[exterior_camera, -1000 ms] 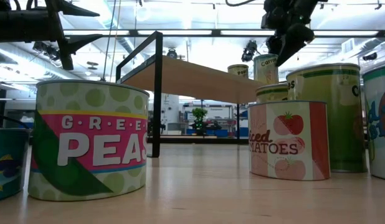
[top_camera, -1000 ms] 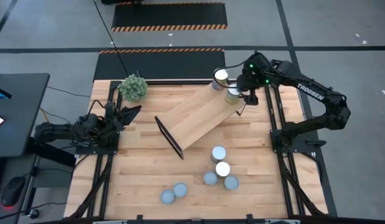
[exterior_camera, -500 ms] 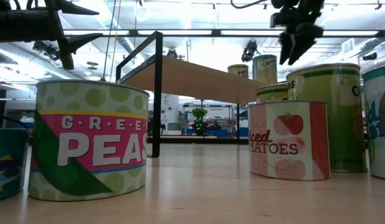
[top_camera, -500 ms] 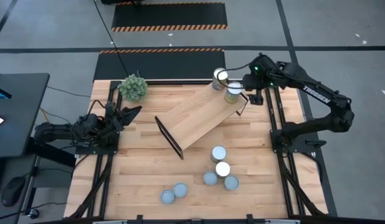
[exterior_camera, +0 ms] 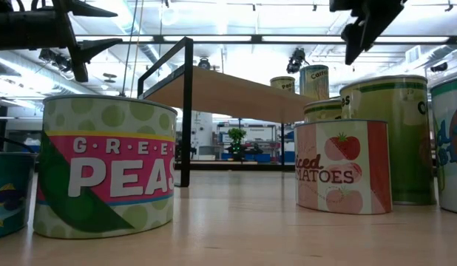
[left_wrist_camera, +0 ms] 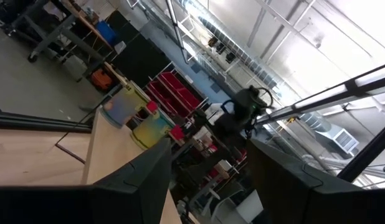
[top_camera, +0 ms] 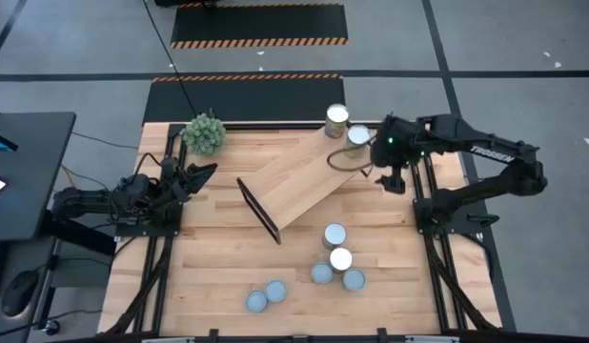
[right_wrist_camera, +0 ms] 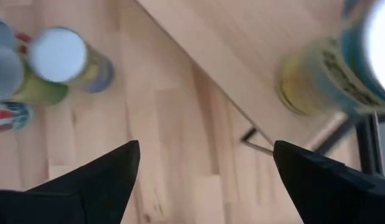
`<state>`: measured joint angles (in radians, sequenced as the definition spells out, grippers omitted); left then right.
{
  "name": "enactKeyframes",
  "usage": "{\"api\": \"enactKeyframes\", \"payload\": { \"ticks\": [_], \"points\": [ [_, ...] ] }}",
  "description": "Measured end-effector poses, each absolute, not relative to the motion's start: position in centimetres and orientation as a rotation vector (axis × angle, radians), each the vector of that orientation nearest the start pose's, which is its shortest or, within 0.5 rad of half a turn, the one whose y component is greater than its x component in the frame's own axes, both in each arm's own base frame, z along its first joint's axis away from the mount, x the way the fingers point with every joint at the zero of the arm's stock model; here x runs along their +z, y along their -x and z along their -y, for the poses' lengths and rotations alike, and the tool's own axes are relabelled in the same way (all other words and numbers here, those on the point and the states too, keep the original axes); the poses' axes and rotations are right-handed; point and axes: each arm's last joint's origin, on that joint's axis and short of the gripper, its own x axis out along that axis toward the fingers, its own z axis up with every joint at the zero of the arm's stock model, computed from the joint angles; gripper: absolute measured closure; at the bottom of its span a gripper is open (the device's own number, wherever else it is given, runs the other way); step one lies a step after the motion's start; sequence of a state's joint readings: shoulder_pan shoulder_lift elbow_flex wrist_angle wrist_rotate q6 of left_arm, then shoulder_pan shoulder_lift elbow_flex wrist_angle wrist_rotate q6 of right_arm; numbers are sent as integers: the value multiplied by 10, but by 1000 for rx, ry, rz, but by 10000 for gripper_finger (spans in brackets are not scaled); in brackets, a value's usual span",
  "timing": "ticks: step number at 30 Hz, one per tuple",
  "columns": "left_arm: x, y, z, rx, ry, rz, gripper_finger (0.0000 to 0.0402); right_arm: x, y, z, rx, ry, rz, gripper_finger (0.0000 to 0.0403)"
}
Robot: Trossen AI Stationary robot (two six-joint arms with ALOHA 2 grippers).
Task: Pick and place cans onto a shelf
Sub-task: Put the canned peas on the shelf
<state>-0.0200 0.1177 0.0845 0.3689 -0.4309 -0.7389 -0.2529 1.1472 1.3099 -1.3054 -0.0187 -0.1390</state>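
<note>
Two cans (top_camera: 347,127) stand on the shelf (top_camera: 299,178) at its far right end; the right gripper (top_camera: 391,181), fingers apart and empty, hangs just beside them. Left gripper (top_camera: 201,171) waits open at the table's (top_camera: 209,267) left edge.

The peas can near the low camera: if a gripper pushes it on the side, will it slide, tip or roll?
The peas can stands upright, wide and squat, so it would probably slide rather than tip. Its smooth label may be slippery to grip. Laid on its round side, it would likely roll.
</note>
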Motion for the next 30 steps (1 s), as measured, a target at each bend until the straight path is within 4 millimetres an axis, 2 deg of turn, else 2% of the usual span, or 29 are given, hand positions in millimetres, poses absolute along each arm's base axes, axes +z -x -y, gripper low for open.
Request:
{"api": "enactKeyframes", "payload": {
  "ticks": [7,18,26,30],
  "points": [
    [217,-94,-10,268,795,466,186,340,-197,11,-92,-56,-1075,26],
    [218,-94,-10,240,801,459,186,300,-230,-47,-92,-31,-1023,26],
    [218,-94,-9,231,802,456,186,268,-265,-79,-89,-98,-1030,25],
    [218,-94,-9,229,811,457,186,252,-277,-89,-113,-99,-1042,25]
  ]
}}
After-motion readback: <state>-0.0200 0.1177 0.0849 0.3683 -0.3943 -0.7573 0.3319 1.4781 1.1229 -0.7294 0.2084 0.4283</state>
